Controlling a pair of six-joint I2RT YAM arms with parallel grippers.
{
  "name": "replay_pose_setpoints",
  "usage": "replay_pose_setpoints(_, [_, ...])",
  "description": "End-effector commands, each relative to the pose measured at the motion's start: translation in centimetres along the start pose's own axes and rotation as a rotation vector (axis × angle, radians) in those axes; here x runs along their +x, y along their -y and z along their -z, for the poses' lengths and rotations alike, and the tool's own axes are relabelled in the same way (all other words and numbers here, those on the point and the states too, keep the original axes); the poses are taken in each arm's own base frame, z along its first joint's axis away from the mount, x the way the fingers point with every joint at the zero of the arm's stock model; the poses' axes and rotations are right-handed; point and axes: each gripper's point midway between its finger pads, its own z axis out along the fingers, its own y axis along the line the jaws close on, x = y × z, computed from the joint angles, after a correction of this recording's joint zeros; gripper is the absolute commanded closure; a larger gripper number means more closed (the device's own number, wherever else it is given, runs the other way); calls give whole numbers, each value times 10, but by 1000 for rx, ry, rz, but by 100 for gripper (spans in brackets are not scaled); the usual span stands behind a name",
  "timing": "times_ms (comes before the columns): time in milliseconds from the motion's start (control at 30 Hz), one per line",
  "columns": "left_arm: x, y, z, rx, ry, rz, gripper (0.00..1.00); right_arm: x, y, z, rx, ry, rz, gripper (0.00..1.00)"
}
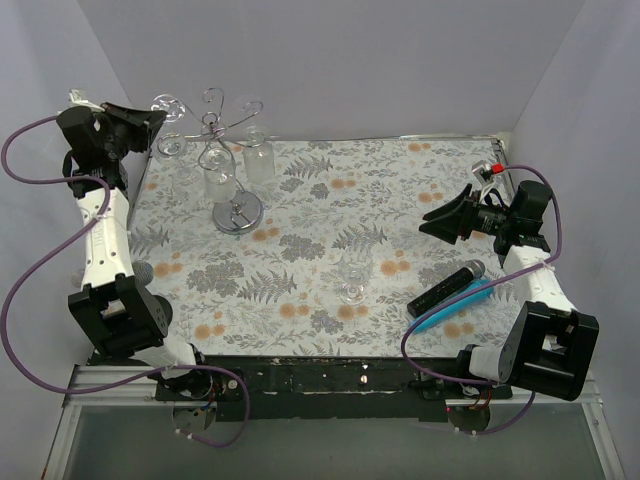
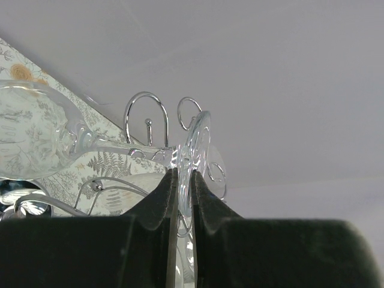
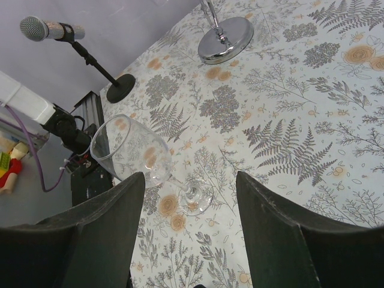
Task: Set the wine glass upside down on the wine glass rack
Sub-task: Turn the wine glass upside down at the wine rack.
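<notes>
A clear wine glass (image 2: 36, 135) is upside down, high beside the wine glass rack (image 1: 224, 128), and my left gripper (image 2: 182, 174) is shut on the edge of its round foot (image 2: 203, 147). The rack's silver curled arms (image 2: 146, 114) sit just behind the stem. In the top view my left gripper (image 1: 158, 118) is at the rack's left side. Two glasses (image 1: 220, 180) hang upside down on the rack. Another wine glass (image 3: 135, 153) stands upright on the table, below my right gripper (image 3: 189, 177), which is open with nothing between its fingers.
The rack's shiny round base (image 1: 238, 212) stands on the floral tablecloth (image 1: 330, 200). A black microphone (image 1: 445, 288) and a blue tool (image 1: 452, 308) lie near the right arm (image 1: 530, 270). The standing glass (image 1: 352, 282) is mid-table near the front. White walls surround the table.
</notes>
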Motion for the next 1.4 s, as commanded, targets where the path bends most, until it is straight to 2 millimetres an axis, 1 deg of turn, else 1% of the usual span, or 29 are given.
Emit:
replay_pose_setpoints(0, [-3, 48, 14, 115, -6, -81, 100, -7, 1, 1, -1, 4, 21, 30])
replay_pose_setpoints(67, [-2, 46, 13, 111, -11, -83, 100, -7, 1, 1, -1, 4, 21, 30])
replay_pose_setpoints(133, [-1, 48, 13, 120, -22, -81, 100, -6, 2, 1, -1, 4, 19, 30])
replay_pose_setpoints(167, [0, 45, 10, 118, -32, -74, 100, -6, 2, 1, -1, 4, 17, 30])
replay_pose_setpoints(400, [5, 50, 2, 142, -76, -65, 100, -6, 2, 1, -1, 4, 16, 30])
replay_pose_setpoints(633, [9, 49, -6, 146, -97, -55, 100, -6, 2, 1, -1, 4, 14, 30])
replay_pose_setpoints(800, [3, 53, -10, 147, -75, -62, 100, -6, 3, 1, -1, 3, 11, 30])
replay_pose_setpoints(1067, [-5, 46, -22, 133, -47, -51, 100, -6, 3, 1, -1, 3, 11, 30])
replay_pose_setpoints(1267, [-14, 49, -24, 125, -6, -54, 100, -5, 3, 1, -1, 3, 10, 30])
replay_pose_setpoints(1367, [-21, 47, -25, 111, 25, -53, 100, -6, 3, 1, -1, 3, 11, 30])
